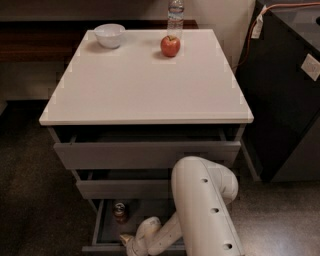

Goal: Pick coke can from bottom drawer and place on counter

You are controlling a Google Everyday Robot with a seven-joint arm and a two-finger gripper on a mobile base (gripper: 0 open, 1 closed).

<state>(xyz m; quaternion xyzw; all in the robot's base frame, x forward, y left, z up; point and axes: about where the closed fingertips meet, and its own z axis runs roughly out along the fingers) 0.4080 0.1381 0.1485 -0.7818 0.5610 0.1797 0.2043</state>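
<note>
The bottom drawer (102, 225) stands pulled open under the two wider grey drawers. The coke can (119, 212) stands upright inside it, near the back left, with its silver top showing. My white arm bends down in front of the cabinet, and my gripper (130, 244) is low at the drawer's front edge, just right of and in front of the can, apart from it. The gripper's end is partly cut off by the bottom of the picture. The white counter (145, 85) tops the cabinet.
On the counter's far edge stand a white bowl (109, 35), a red apple (170, 46) and a clear water bottle (175, 14). The top drawer (145, 152) and the middle drawer (125, 187) are slightly ajar. A dark cabinet (285, 90) stands to the right.
</note>
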